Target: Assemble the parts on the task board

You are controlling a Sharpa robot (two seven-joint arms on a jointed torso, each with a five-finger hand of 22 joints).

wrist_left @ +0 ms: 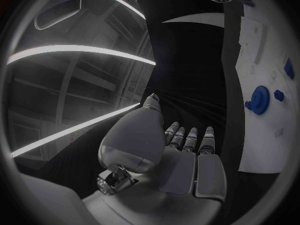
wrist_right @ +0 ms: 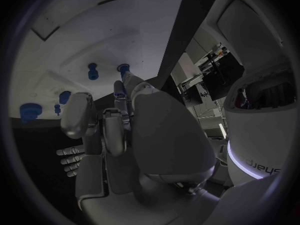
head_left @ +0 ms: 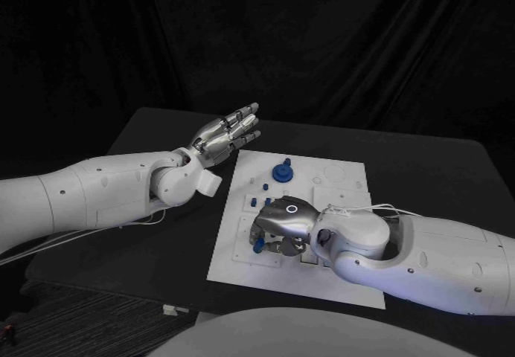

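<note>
The white task board [head_left: 344, 178] lies in the middle of the black table. A blue gear-shaped part [head_left: 282, 172] stands near its far edge, and small blue pieces [head_left: 259, 201] sit at its left side. My right hand [head_left: 281, 223] hovers over the board's near-left area with its fingers slanting down. In the right wrist view the right hand's fingers [wrist_right: 119, 110] are partly closed with something between them, and one fingertip reaches close to a blue peg [wrist_right: 122, 67]. My left hand [head_left: 228, 134] is raised beyond the board's far-left corner, flat, fingers straight, holding nothing.
The left wrist view shows the flat left palm [wrist_left: 181, 160] with the board [wrist_left: 262, 60] and the blue gear [wrist_left: 258, 99] off to its side. Bare black table [head_left: 172, 245] lies left of the board. A dark curtain closes off the back.
</note>
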